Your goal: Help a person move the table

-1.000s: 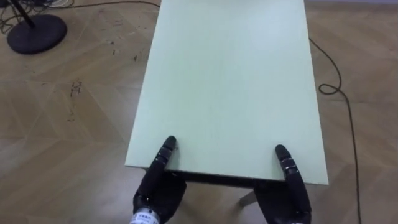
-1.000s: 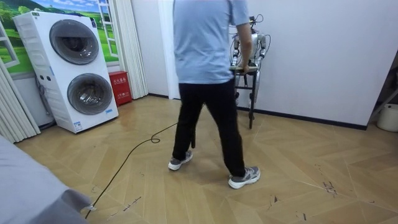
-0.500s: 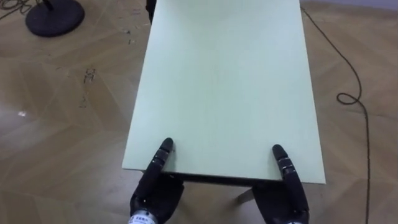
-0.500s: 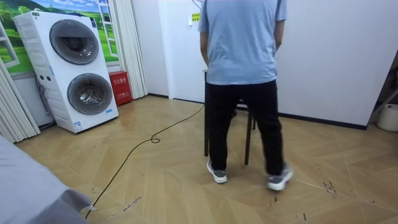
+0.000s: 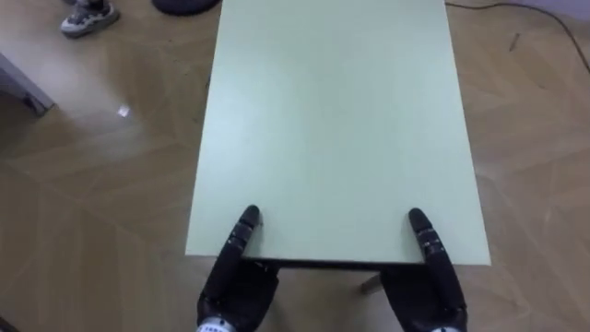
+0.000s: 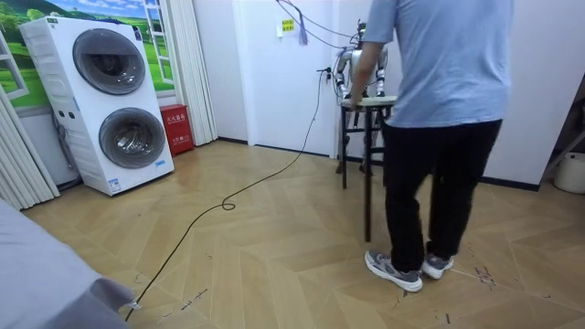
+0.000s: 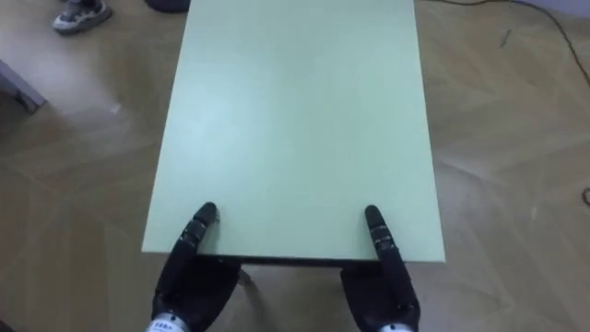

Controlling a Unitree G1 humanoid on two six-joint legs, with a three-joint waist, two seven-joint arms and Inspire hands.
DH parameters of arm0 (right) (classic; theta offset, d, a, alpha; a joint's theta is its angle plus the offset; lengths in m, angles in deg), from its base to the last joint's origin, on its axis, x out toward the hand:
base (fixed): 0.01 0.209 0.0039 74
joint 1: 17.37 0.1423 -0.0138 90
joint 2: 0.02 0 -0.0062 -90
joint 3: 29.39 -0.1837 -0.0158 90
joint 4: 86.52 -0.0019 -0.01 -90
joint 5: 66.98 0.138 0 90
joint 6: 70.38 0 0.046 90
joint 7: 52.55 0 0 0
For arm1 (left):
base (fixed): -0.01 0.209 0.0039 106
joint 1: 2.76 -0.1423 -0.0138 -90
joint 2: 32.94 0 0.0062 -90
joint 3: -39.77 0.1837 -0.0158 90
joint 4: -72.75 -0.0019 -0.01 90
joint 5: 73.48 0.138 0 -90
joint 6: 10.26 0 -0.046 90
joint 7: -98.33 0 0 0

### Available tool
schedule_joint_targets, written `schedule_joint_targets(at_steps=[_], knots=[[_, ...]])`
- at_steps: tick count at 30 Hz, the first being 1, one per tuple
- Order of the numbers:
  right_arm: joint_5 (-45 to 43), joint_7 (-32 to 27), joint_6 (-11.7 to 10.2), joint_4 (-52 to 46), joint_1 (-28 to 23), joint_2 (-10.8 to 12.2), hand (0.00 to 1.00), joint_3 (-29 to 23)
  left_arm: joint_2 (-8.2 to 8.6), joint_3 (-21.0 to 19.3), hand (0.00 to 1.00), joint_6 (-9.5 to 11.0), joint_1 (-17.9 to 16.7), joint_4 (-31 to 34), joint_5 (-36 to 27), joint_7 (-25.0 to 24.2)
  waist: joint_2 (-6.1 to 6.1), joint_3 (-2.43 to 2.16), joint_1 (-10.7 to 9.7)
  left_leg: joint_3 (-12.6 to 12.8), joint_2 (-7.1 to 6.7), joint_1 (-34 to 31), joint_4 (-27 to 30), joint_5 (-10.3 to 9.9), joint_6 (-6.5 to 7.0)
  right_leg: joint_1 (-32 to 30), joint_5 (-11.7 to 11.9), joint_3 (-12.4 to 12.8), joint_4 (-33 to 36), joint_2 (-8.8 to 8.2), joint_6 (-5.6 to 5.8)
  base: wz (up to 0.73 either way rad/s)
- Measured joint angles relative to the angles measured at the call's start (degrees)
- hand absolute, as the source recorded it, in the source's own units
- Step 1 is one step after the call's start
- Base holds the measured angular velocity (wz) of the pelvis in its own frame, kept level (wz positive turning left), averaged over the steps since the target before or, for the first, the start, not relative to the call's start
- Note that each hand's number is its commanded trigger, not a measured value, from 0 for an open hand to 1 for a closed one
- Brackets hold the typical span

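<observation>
The pale green table (image 5: 332, 111) stretches away from me, its near short edge at the bottom of the eye views. My left hand (image 5: 236, 281) grips that edge at the left corner, thumb flat on top and the rest underneath. My right hand (image 5: 426, 288) holds the right corner the same way. Both also show in the right eye view, left hand (image 7: 192, 281) and right hand (image 7: 380, 290). In the room view a person (image 6: 448, 137) in a light blue shirt stands at the table's (image 6: 373, 100) far end, one hand on its edge, back to the camera.
A stacked washer and dryer (image 6: 110, 100) stand at the room view's left, a red box (image 6: 174, 128) beside them. A dark cable (image 6: 228, 196) runs across the wood floor. A shoe (image 5: 88, 14) and a round dark stand base (image 5: 184, 5) lie beyond the table's left corner.
The person has stepped from the room view's left to its right with the table's end. In the eye view the floor has slid under the table; both hands keep their hold.
</observation>
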Motion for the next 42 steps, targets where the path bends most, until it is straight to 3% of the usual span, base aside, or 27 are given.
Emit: schedule_joint_targets(at_steps=[3,4,5,6,7,8,11,12,14,16,18,19,20,25,33,38,40,42], knots=[[-1.1,-0.1,-0.1,-0.1,0.7,0.2,1.00,-0.2,0.43,-0.2,1.00,0.5,0.0,0.1,-0.2,0.0,0.08,-0.01,1.8,-0.1,-0.89,-1.2,-0.2,0.6,0.00,0.2,-0.7,1.2,-0.4,-0.21,-0.41,0.18],[-1.1,-0.6,-0.1,-0.1,1.1,0.3,1.00,-0.1,0.68,-0.3,1.00,0.5,0.1,0.1,-0.2,0.1,0.11,0.01,2.7,-0.3,-1.08,-0.8,-1.3,1.3,0.05,-1.7,-0.6,0.8,3.7,-1.25,-0.34,0.20],[-1.1,-1.3,0.0,-0.1,1.4,0.3,1.00,0.1,1.18,-0.2,1.00,1.1,0.0,0.1,-0.5,0.4,0.31,0.31,2.8,-2.2,-0.32,-0.1,-1.3,1.6,0.02,-5.3,-0.9,2.9,10.2,-1.94,-0.50,0.25],[-1.3,-1.7,0.0,-0.1,1.5,0.7,1.00,0.3,0.96,-0.1,1.00,1.6,0.0,0.1,-0.7,0.5,0.28,0.34,2.8,-3.4,-0.17,-0.2,-1.0,1.6,-0.07,-6.5,-1.6,5.2,8.9,-1.22,-0.46,0.41],[-2.0,-2.1,-0.1,-0.2,2.2,1.3,1.00,0.8,0.52,-0.1,1.00,2.8,-0.1,0.3,-1.8,0.5,-0.37,0.25,2.8,-5.3,-0.78,-1.7,0.5,1.5,-0.29,-8.4,-1.5,6.9,0.6,-0.26,-0.70,0.64],[-2.8,-2.4,-0.3,-0.2,2.9,1.8,1.00,0.8,0.58,0.0,1.00,3.3,0.1,0.3,-2.3,0.6,-0.62,0.22,2.2,-5.1,-2.01,-3.0,1.8,0.9,-0.60,-9.8,0.9,6.3,-0.7,-1.76,-1.26,0.64],[-3.6,-2.5,-0.3,-0.2,3.1,1.0,1.00,0.3,2.52,0.0,1.00,3.5,-0.8,0.3,-1.0,0.3,-0.36,0.06,3.5,-0.2,-1.19,-2.9,3.3,-0.5,-0.02,-9.4,0.5,3.5,-0.3,-2.44,-1.56,0.39],[-3.8,-2.5,-0.2,-0.2,3.1,1.0,1.00,0.2,2.56,0.0,1.00,3.5,-0.8,0.3,-0.9,0.3,-0.35,0.05,3.6,0.4,-1.01,-2.9,3.4,-0.9,0.20,-9.1,0.5,3.0,-0.4,-2.45,-1.55,0.46],[-4.0,-2.7,-0.1,-0.2,2.8,1.0,1.00,-0.2,2.56,0.2,1.00,3.5,-1.2,0.3,-1.1,0.4,-0.44,0.05,3.1,-0.1,-1.37,-2.8,3.6,-1.0,0.58,-6.7,0.4,1.2,-0.5,-2.71,-0.64,0.58],[-4.6,-2.8,-0.1,-0.2,2.1,1.1,1.00,-0.5,2.59,0.6,1.00,3.5,-1.7,0.3,-1.0,0.4,-0.46,0.05,1.6,-2.4,-2.89,-2.4,3.5,-1.0,1.35,-4.8,-0.3,1.4,-0.5,-3.50,0.77,0.83],[-5.6,-2.8,-0.1,-0.2,1.5,1.6,1.00,-1.1,2.28,0.9,1.00,3.7,-1.9,0.3,-0.9,0.4,-0.77,-0.09,0.0,-5.7,-4.58,-2.5,3.5,-0.6,2.10,-3.3,-1.1,3.6,-0.6,-4.09,2.13,1.07],[-5.9,-2.8,-0.2,-0.2,1.3,1.8,1.00,-1.2,2.12,1.0,1.00,4.0,-1.8,0.3,-0.8,0.4,-1.10,-0.27,-1.4,-7.5,-6.03,-2.9,3.5,-0.3,2.64,-2.8,-1.6,6.6,-0.6,-4.18,2.96,0.95],[-5.9,-2.8,-0.2,-0.2,1.2,1.9,1.00,-1.2,2.08,1.2,1.00,4.4,-1.7,0.3,-0.7,0.4,-1.26,-0.28,-1.5,-8.4,-6.75,-3.0,3.6,-0.2,2.86,-2.6,-1.7,8.6,-0.6,-4.05,3.05,0.76],[-5.7,-2.9,-0.2,-0.2,0.8,2.3,1.00,-0.9,1.19,1.2,1.00,4.4,-1.7,0.3,-0.7,0.4,-1.98,-0.21,-0.3,-11.6,-7.73,-3.0,3.6,0.0,2.96,-0.5,-1.7,10.5,-2.5,-3.19,3.15,0.37],[-5.4,-3.1,-0.1,0.0,0.8,2.2,1.00,-0.3,0.57,1.1,1.00,4.4,-1.8,0.5,-0.9,0.7,-2.76,-0.15,4.0,-14.4,-7.59,-3.2,3.4,0.6,2.02,3.6,-1.0,10.1,-9.3,-1.15,3.71,0.19],[-5.0,-3.1,-0.3,-0.1,1.3,2.3,1.00,0.5,-1.13,1.1,1.00,4.4,-1.8,1.8,-1.4,1.3,-2.87,-0.17,3.9,-16.8,-7.54,-5.7,3.4,2.3,1.15,5.4,-0.8,5.0,-11.0,0.04,3.49,0.67],[-3.9,-3.1,-0.3,-0.1,1.3,1.9,1.00,0.8,-1.33,1.1,1.00,4.3,-1.5,1.9,-1.4,1.4,-2.84,-0.19,3.5,-16.1,-7.46,-6.1,3.3,3.0,1.36,6.7,-0.9,4.0,-11.6,0.47,3.36,0.96],[-3.4,-3.1,-0.3,-0.1,1.3,1.7,1.00,1.0,-1.59,1.2,1.00,4.1,-1.4,1.9,-1.4,1.5,-2.81,-0.18,2.5,-11.2,-6.35,-6.5,3.2,3.6,2.19,7.3,-1.1,4.1,-11.5,0.90,2.63,0.98]])
